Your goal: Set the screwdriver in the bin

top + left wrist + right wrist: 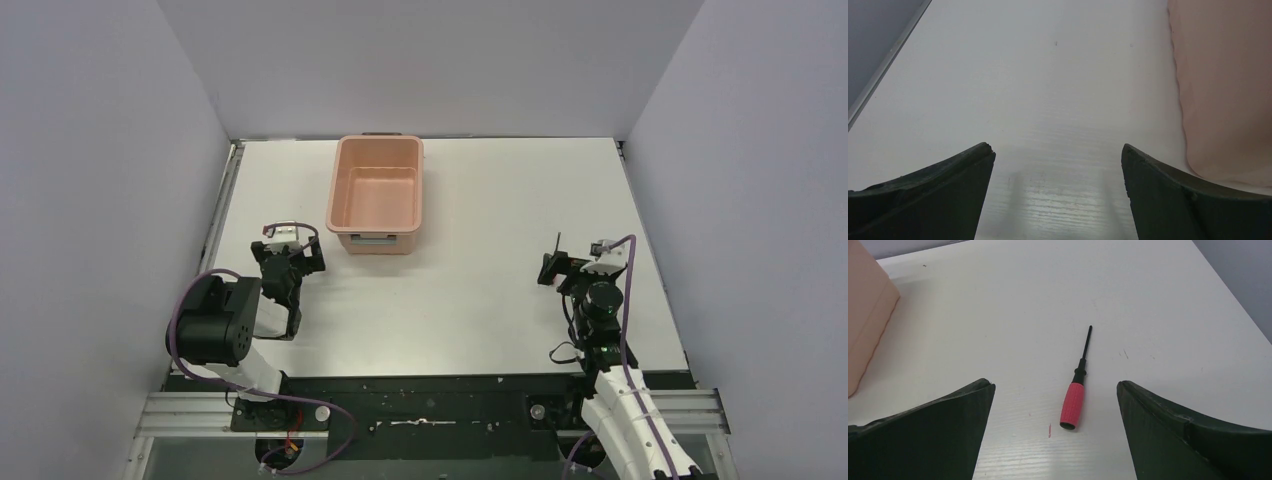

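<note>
The screwdriver (1076, 390), with a short red handle and a thin black shaft, lies flat on the white table. Its shaft points away from me. My right gripper (1055, 385) hovers just above it, open wide, with the handle between the fingers and touching neither. From above, only the shaft tip (557, 243) shows past the right gripper (560, 270). The salmon-pink bin (378, 232) stands at the back centre-left, with nothing showing inside. My left gripper (1057, 148) is open and empty over bare table, and the bin wall (1218, 90) is close on its right.
Grey walls enclose the table on three sides. A metal rail (222, 215) runs along the left edge. The bin's corner (863, 315) shows at the far left of the right wrist view. A small red mark (1049, 430) is on the table beside the handle.
</note>
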{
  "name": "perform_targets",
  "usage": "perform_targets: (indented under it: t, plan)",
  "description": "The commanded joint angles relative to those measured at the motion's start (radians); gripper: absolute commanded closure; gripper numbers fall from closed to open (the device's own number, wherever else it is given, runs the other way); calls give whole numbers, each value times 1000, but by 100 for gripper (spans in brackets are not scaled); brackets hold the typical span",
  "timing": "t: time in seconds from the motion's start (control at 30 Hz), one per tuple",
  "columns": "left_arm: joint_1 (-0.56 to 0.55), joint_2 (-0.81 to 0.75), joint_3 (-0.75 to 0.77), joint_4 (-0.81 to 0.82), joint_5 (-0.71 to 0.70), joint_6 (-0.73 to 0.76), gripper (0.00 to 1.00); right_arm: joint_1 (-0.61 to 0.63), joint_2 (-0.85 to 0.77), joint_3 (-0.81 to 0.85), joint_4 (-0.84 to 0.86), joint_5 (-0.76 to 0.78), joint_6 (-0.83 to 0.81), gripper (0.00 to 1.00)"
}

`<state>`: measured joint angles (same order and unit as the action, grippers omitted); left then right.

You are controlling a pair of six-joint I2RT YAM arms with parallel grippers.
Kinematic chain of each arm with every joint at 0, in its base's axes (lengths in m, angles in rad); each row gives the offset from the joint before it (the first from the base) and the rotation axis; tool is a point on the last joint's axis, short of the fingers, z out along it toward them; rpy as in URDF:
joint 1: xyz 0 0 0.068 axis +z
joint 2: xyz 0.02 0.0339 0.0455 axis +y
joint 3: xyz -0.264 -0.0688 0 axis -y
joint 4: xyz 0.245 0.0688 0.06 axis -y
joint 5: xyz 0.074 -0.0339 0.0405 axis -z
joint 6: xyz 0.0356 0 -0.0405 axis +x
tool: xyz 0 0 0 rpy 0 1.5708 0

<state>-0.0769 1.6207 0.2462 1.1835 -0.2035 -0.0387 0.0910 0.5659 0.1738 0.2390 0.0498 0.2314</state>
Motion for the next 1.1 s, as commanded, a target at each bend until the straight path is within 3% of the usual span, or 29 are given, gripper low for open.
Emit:
perform_targets:
  t: [0.0,0.27,0.43,0.53,0.6,0.93,1.07]
  plan:
    - [1,-9,8,25,12,10,3,-2,19,15,77,25,6,0]
    - [0,-9,8,25,12,10,3,-2,195,259,-147,113,52,0]
    - [1,-9,8,24,12,10,3,-19,570,630,-522,176,124,0]
    - [1,-10,8,25,12,9,3,-33,815,849,-747,136,131,1]
    - [0,-10,8,25,12,9,3,-37,933,945,-811,86,121,5]
    - [1,-10,8,25,12,9,3,-40,1162,957,-791,37,155,25]
    - [0,-10,8,25,12,9,3,-49,1188,876,-741,15,157,40]
